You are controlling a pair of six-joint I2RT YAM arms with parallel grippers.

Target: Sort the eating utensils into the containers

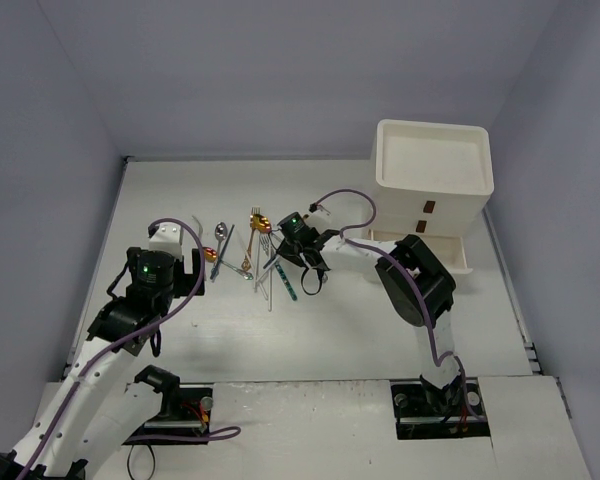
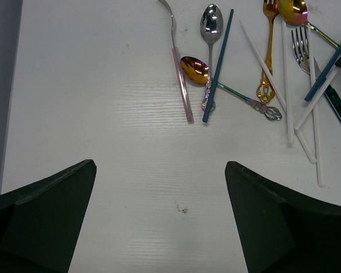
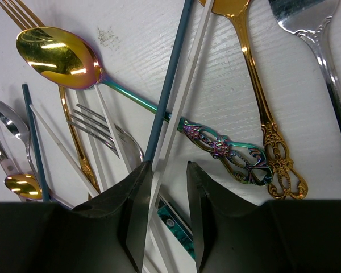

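Utensils (image 1: 255, 255) lie heaped mid-desk under the right arm (image 1: 410, 280), whose narrow jaws straddle a white chopstick (image 3: 184, 91) running lengthwise through the gap. Left jaws gape wide, short of the heap.

Mirror-glossy gold and silver metal spoons (image 3: 57, 54) and forks (image 3: 102, 128) — matt white chopsticks (image 2: 286, 85), faintly grained white table (image 2: 102, 85)

Utensils (image 1: 255, 255) left of cabinet (image 1: 435, 175)

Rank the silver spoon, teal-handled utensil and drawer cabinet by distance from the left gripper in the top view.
From the left gripper:
1. Silver spoon, pile's left side.
2. Teal-handled utensil, pile's right edge.
3. Drawer cabinet, far right.
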